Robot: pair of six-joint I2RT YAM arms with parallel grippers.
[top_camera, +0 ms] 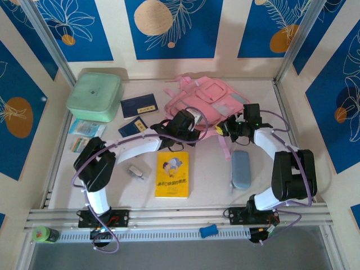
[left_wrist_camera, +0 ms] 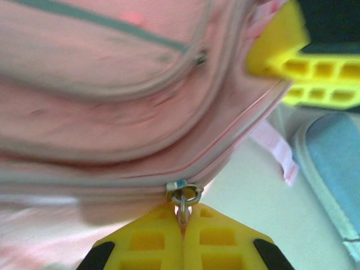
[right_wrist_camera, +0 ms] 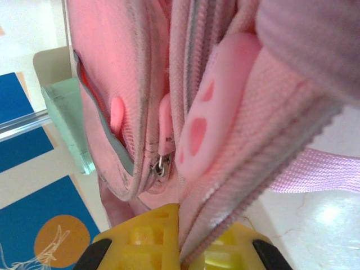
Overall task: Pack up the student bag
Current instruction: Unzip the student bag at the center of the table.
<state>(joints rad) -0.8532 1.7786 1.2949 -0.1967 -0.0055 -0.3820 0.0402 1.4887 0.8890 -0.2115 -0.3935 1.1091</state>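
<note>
Student bag [top_camera: 211,95] is laid at the far middle of the table [top_camera: 211,174]. Up close, its zipper pull [left_wrist_camera: 184,196] is seen pinched by the closed left gripper [left_wrist_camera: 183,220], its near edge clamped by the closed right gripper [right_wrist_camera: 180,228].

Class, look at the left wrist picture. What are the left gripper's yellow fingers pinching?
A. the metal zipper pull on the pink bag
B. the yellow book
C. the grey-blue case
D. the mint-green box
A: the left gripper is shut on the small metal zipper pull that hangs from the zip line of the student bag.
</note>
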